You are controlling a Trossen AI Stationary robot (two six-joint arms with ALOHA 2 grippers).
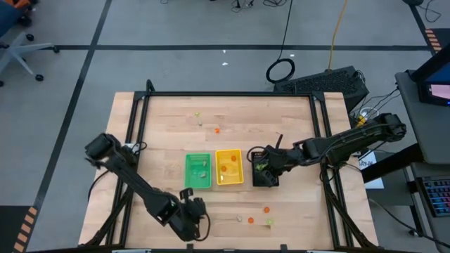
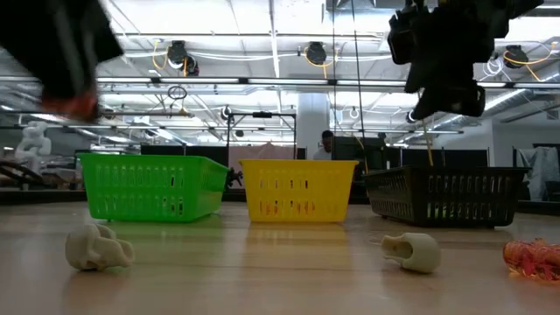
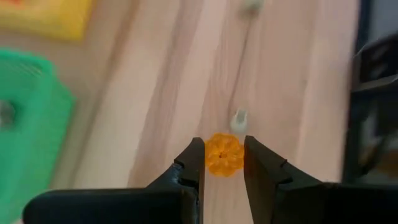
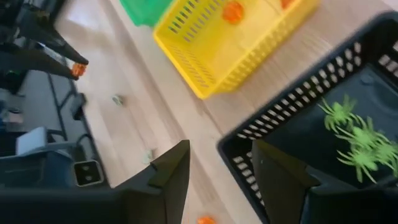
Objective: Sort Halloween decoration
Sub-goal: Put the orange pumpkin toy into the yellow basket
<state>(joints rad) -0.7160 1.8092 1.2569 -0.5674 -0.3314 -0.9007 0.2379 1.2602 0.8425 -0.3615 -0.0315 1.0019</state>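
My left gripper (image 3: 224, 155) is near the table's front edge, left of centre (image 1: 197, 211), shut on a small round orange trinket (image 3: 224, 155). The right wrist view also shows that trinket (image 4: 78, 69). My right gripper (image 4: 221, 163) hangs open with nothing between its fingers, above the near rim of the black tray (image 1: 265, 177). Green spider trinkets (image 4: 356, 134) lie in that tray. Orange trinkets (image 4: 233, 11) lie in the yellow tray (image 1: 229, 167). The green tray (image 1: 197, 171) stands to its left. My left gripper pinches the orange trinket by its two opposite sides (image 3: 210, 155), between the two fingertips (image 3: 194, 155). The fingers slant downward from above. The trinket is lifted clear of the table, above a pale trinket (image 3: 239, 118) that lies on the wood.
Loose trinkets lie on the wood near the front edge: two orange ones (image 1: 266, 209), a pale one (image 1: 251, 220) and a green one (image 1: 269, 223). Far behind the trays lie an orange one (image 1: 216, 129) and a green one (image 1: 197, 114). The low view shows two pale trinkets (image 2: 98, 248) (image 2: 411, 251).
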